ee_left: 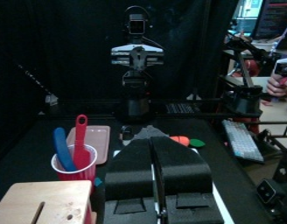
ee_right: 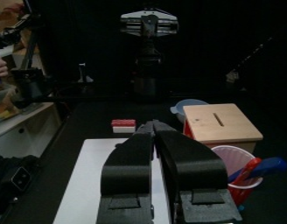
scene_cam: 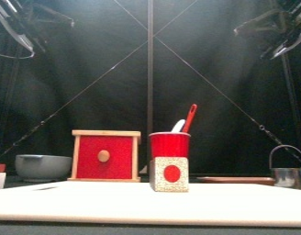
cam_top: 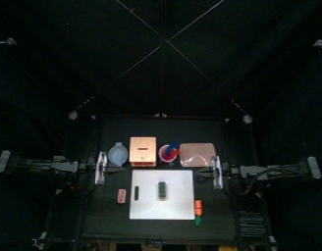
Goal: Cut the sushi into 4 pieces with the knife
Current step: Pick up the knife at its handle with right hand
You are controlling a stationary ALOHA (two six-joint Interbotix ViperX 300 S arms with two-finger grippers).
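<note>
A dark green sushi roll point(cam_top: 165, 187) lies on the white cutting board point(cam_top: 177, 196) in the middle of the table. From the front, its speckled white end with a red centre point(scene_cam: 172, 173) faces me. Behind the board stands a red cup point(cam_top: 168, 153) holding a red knife point(scene_cam: 187, 117) and a blue knife point(ee_left: 62, 149). My left gripper point(cam_top: 101, 169) hovers off the board's left back corner, shut and holding nothing. My right gripper point(cam_top: 219, 174) mirrors it on the right, also shut and holding nothing. Each wrist view shows its own jaws pressed together point(ee_left: 157, 144) point(ee_right: 157, 128).
Along the back stand a blue-grey bowl point(cam_top: 117, 155), a wooden box point(cam_top: 144, 152) with a red drawer front point(scene_cam: 106, 156), and a pink tray point(cam_top: 196, 154). A red-and-white toy point(cam_top: 122, 195) lies left of the board, orange point(cam_top: 199, 207) and green point(cam_top: 199, 220) toys right. A metal pail point(scene_cam: 285, 174) stands far right.
</note>
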